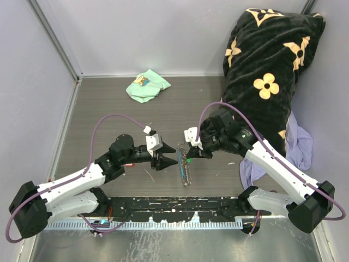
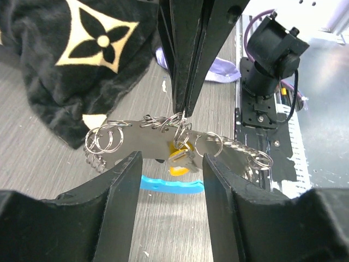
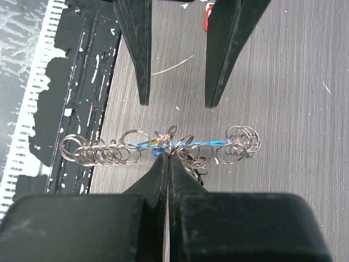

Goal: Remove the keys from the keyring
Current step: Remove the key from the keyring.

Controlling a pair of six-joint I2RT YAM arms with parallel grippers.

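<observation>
Right gripper [image 3: 167, 157] pinches keyring [image 3: 103, 153] just beyond the parted left gripper [image 3: 178, 102].

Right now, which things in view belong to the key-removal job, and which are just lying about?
Job in hand:
- keyring
- keys
- right gripper, shut on the keyring
- left gripper, open

Lying about:
- mint-green cloth
- black flowered blanket
- lavender cloth

keys [image 3: 195, 161] tiny, half hidden among keyring [image 3: 103, 153] rings
</observation>
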